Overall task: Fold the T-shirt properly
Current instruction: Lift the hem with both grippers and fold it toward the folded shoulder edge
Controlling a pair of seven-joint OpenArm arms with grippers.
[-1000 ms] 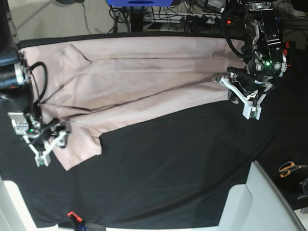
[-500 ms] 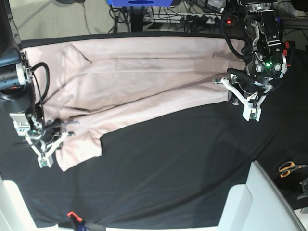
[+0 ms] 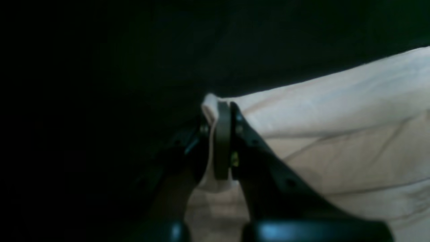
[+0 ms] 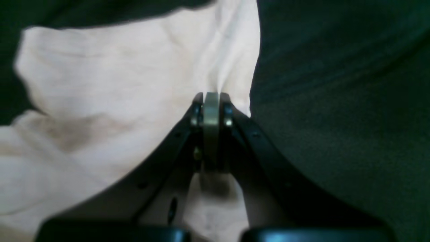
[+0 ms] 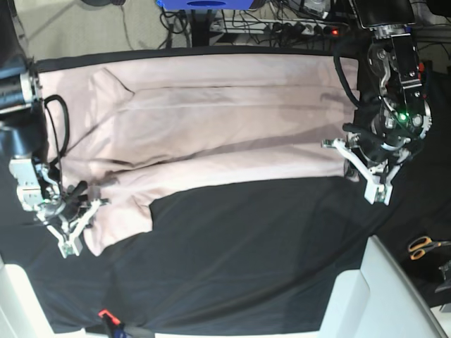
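Pale pink cotton, the T-shirt (image 5: 211, 134) lies spread across the far half of the black-clothed desk (image 5: 268, 246), the left end effector (image 3: 223, 141) pinching its right edge and the right end effector (image 4: 211, 134) clamped on its near-left corner.

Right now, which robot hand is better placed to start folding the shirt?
Neither beats the other. The right hand pinches the shirt near its sleeve, the left hand pinches a corner. They should probably lift together.
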